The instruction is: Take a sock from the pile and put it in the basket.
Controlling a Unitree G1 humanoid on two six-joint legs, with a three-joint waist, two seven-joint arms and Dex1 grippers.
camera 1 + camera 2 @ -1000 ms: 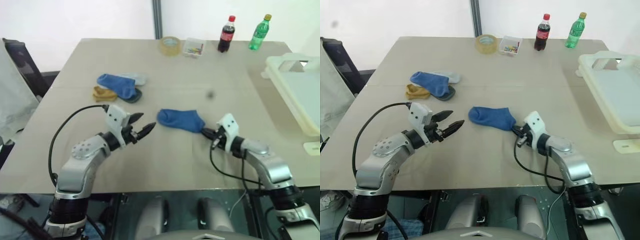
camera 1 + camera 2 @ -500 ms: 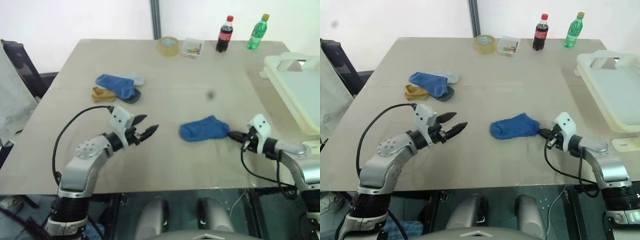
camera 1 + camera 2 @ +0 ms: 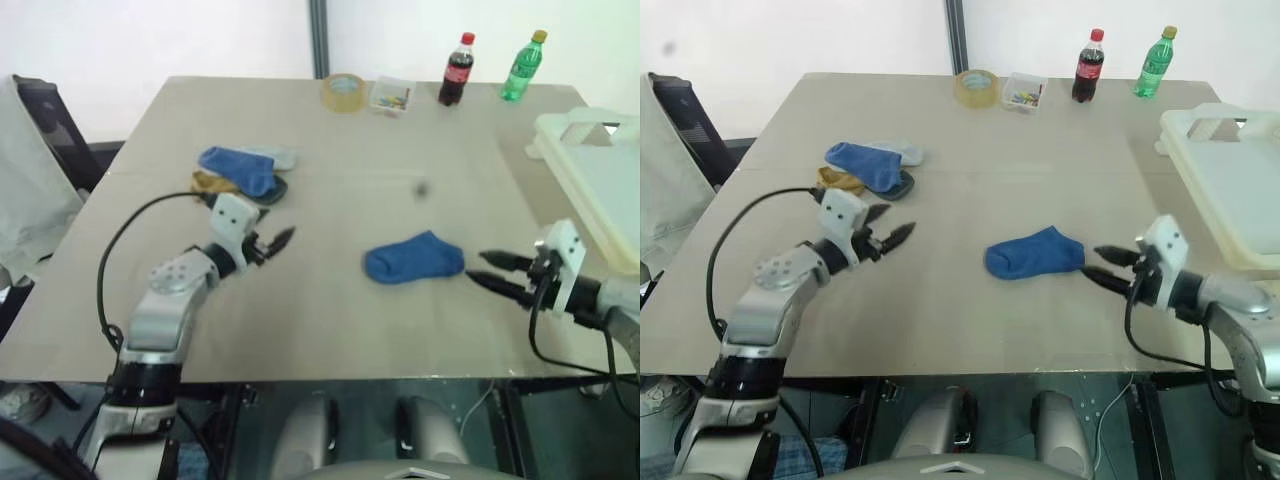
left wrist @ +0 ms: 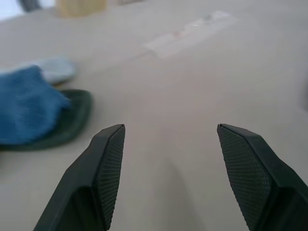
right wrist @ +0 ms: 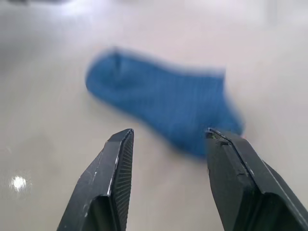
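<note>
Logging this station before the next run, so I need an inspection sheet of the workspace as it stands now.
Surface: beige tabletop, flat.
Job's things: royal-blue ankle sock lies flat at mid-table, apart from the pile of socks (blue, pale grey-blue, mustard, dark); cream-white plastic basket at the table's right edge.
Clutter: tape roll, small clear box, cola bottle, green bottle along the far edge.
Grippers: left hand open, holding nothing, near the pile; right hand open beside the sock, not gripping it.
Cables: black cable loops off the left arm; another hangs by the right wrist.
Surroundings: white wall, dark chair at left.
</note>
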